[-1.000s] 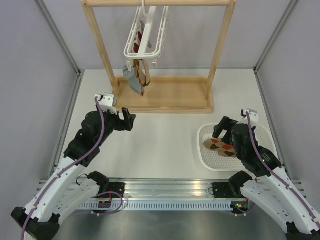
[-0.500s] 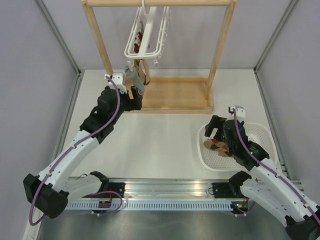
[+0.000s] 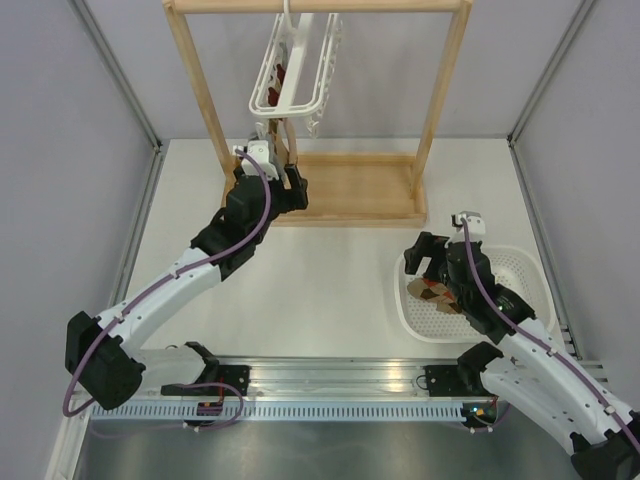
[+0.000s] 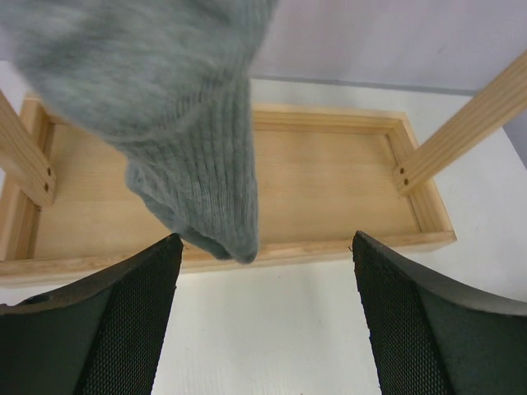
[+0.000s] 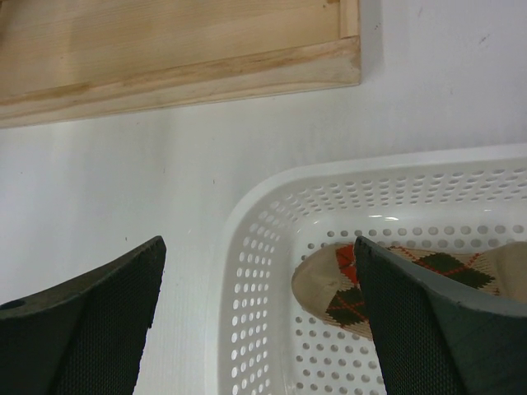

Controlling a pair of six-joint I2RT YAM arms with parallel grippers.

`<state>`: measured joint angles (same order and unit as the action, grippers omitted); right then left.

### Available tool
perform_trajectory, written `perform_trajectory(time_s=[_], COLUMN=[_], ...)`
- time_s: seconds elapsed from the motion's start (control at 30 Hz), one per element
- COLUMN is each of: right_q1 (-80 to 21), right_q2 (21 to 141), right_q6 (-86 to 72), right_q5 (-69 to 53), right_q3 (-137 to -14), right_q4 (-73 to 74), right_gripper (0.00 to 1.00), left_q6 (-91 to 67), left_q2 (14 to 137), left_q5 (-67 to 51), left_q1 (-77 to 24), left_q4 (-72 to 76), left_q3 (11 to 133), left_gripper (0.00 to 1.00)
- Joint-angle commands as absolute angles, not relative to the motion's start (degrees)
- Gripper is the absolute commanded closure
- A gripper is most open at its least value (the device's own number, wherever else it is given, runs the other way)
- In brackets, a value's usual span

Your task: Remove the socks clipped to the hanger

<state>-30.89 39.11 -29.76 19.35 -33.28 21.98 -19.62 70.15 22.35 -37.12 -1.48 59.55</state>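
Left gripper (image 4: 265,247), now farther toward 12 o'clock, stands wide open and empty facing the grey sock (image 4: 193,164), judged soft and light: pinch its ribbed lower end

From above and behind the arms we overlook the whole table (image 3: 330,270). Our left wrist view faces the wooden rack base (image 4: 329,189) from close by a grey sock (image 4: 198,148); the right looks down on the basket (image 5: 251,271)'s corner. All share that base.
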Motion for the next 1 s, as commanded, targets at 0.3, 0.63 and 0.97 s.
perform_trajectory(time_s=[0.3, 0.63, 0.97], right_q1=[-30.76, -30.76, -30.76], right_q2=[39.03, 38.06, 37.79], right_q6=[-28.3, -28.56, -28.48], right_q5=[16.35, 15.56, 14.68], right_q3=[-31.46, -31.03, -31.46], right_q4=[17.31, 17.32, 17.4], right_gripper=[0.02, 0.02, 0.02], left_q6=[-20.21, -19.69, -18.81], left_q2=[72.51, 71.02, 65.84], left_q5=[32.87, 32.61, 30.94], left_q1=[-37.0, -37.0, -37.0], left_q4=[6.06, 7.38, 7.3], left_q3=[59.59, 57.48, 55.29], left_gripper=[0.16, 0.58, 0.98])
